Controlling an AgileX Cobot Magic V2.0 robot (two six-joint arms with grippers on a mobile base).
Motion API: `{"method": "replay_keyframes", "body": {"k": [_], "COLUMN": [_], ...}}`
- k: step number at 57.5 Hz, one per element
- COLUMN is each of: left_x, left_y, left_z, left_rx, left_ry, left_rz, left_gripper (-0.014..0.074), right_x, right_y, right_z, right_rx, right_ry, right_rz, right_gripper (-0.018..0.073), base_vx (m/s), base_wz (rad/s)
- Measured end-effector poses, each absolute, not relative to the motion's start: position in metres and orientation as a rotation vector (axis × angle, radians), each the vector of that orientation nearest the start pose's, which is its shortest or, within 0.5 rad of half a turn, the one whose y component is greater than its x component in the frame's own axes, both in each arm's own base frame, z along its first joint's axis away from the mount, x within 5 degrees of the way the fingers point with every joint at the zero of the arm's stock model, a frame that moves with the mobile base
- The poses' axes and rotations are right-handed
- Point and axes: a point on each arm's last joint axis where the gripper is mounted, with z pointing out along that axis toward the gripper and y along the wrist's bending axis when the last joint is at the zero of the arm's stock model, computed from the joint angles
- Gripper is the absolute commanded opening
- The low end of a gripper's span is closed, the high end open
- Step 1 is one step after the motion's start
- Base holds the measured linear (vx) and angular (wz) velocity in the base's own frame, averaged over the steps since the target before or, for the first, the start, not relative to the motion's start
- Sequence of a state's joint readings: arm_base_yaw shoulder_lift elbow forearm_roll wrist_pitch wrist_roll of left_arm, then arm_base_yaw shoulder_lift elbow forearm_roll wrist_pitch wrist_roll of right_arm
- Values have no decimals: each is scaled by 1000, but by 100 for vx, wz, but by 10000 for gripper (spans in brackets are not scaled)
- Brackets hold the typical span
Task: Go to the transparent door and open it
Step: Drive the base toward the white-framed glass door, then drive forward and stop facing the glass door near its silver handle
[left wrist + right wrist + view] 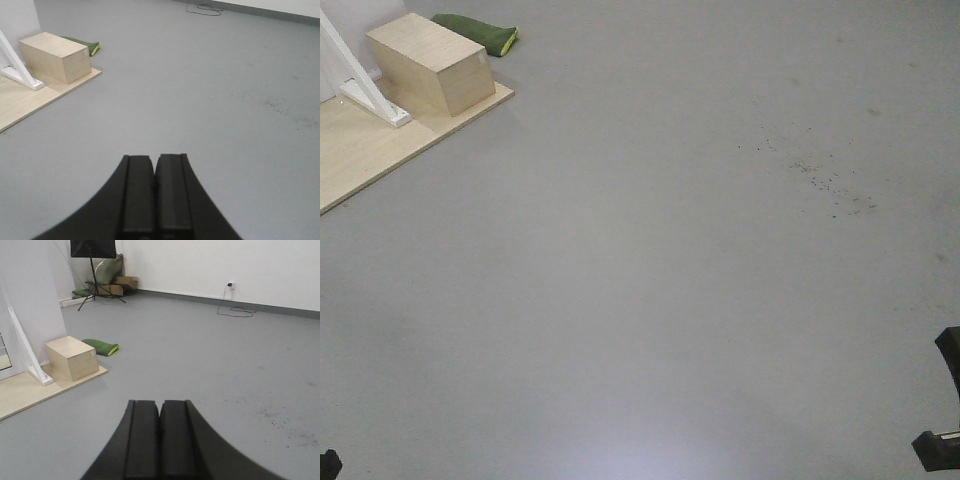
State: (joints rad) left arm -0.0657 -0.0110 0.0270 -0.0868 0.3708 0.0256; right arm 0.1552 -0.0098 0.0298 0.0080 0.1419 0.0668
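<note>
The transparent door with its silver-grey handle is out of view in the front and left wrist views. Only a sliver of its white-framed glass (3, 357) shows at the far left edge of the right wrist view. My left gripper (155, 157) is shut and empty, held above bare grey floor. My right gripper (160, 402) is also shut and empty above the floor. Dark parts of the right arm (945, 400) show at the right edge of the front view.
A light wooden box (430, 62) stands on a plywood platform (360, 150) at the far left, beside a slanted white brace (355, 75). A green bag (480, 33) lies behind the box. A tripod stand (92, 270) and a floor cable (235, 310) are by the far wall.
</note>
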Motion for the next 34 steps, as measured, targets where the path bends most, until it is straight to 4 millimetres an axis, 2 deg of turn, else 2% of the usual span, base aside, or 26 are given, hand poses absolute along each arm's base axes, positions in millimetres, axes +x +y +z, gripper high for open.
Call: {"method": "replay_keyframes", "body": {"k": [20, 34], "left_x": [52, 52], "left_y": [-6, -6], "left_z": [171, 171], "left_rx": [31, 31], "left_ry": [1870, 1870], "left_rz": [-113, -113], "left_gripper": [4, 4], "right_x": [56, 56], "right_y": [9, 9], "right_z": [191, 191], "right_rx": [-67, -67], "right_ry": [1647, 1647], "right_rz": [176, 176], "right_gripper": [13, 13], "base_vx": [47, 50], "base_wz": [17, 31]}}
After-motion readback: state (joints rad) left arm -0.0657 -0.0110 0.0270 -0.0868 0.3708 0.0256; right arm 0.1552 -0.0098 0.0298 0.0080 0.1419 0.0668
